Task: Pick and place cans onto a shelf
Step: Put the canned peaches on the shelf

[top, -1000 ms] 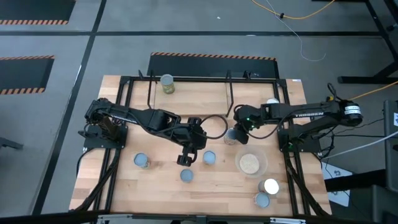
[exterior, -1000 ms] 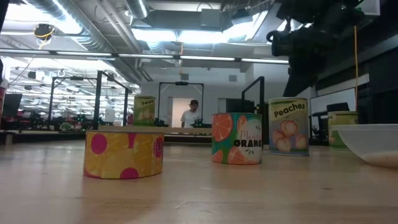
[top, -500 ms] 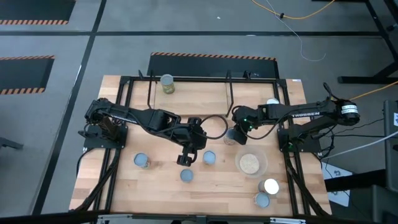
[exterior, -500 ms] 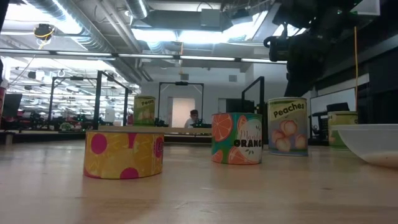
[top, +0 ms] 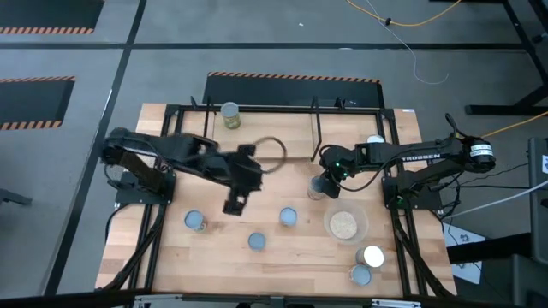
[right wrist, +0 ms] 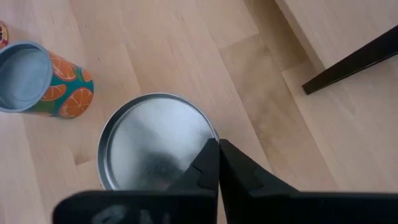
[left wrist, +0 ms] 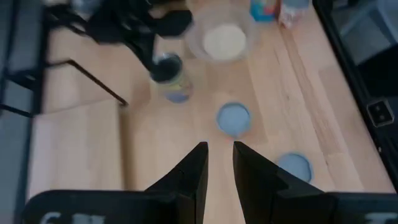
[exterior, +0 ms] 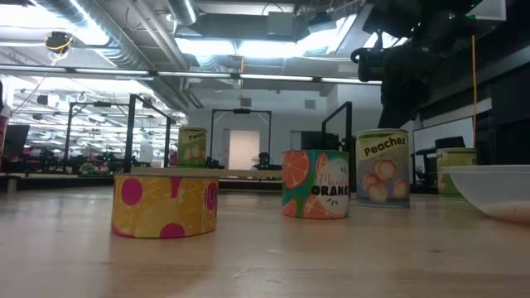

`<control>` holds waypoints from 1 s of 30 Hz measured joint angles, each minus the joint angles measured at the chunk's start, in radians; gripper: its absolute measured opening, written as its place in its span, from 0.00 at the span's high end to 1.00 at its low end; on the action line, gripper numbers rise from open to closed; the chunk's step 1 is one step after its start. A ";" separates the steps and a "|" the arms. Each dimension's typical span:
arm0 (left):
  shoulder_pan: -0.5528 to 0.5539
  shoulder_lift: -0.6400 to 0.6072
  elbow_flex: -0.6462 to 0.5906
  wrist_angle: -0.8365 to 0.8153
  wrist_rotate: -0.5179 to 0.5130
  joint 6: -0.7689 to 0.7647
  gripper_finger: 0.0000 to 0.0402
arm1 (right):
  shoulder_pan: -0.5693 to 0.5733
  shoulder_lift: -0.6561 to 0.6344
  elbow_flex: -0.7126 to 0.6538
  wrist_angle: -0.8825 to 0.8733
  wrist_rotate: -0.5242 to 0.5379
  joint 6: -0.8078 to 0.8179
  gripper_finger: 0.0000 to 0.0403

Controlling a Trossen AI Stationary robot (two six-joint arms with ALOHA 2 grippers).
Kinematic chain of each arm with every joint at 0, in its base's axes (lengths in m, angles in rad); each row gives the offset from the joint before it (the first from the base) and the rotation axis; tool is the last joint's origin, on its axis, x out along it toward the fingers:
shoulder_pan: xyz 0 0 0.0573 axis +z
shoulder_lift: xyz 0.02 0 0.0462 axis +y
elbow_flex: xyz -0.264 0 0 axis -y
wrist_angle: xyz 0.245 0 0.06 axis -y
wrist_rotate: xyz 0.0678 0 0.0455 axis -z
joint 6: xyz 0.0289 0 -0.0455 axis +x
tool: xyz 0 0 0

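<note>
The right end effector (top: 321,182) hovers right over a silver-topped can (right wrist: 155,149) near the shelf (top: 259,128), and its fingers look shut on the can's rim, so my read is that the grasp has just been made: keep the fingers shut, then lift straight so the can is not tipped. The left end effector (left wrist: 217,163), fingers nearly together and empty, hangs above the bench (top: 300,252) left of centre. One can (top: 229,114) is at the shelf's back edge. An orange-print can (right wrist: 40,81) sits just beside the target, and the grain bowl (top: 345,224) is near, so keep the lift vertical.
</note>
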 joint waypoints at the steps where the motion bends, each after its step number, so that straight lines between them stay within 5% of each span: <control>1: 0.000 -0.026 0.000 -0.017 -0.004 -0.001 0.83 | 0.000 0.000 0.000 0.000 -0.001 0.000 0.99; 7: 0.000 -0.196 -0.126 -0.002 -0.004 -0.002 0.83 | 0.000 0.002 0.007 0.000 -0.021 0.000 0.99; 17: 0.001 -0.494 -0.642 0.338 -0.028 -0.008 0.83 | 0.001 0.003 0.112 -0.017 -0.086 -0.003 1.00; 30: 0.001 -0.656 -1.141 0.739 -0.027 -0.093 0.83 | -0.015 0.007 0.438 -0.029 -0.115 -0.171 1.00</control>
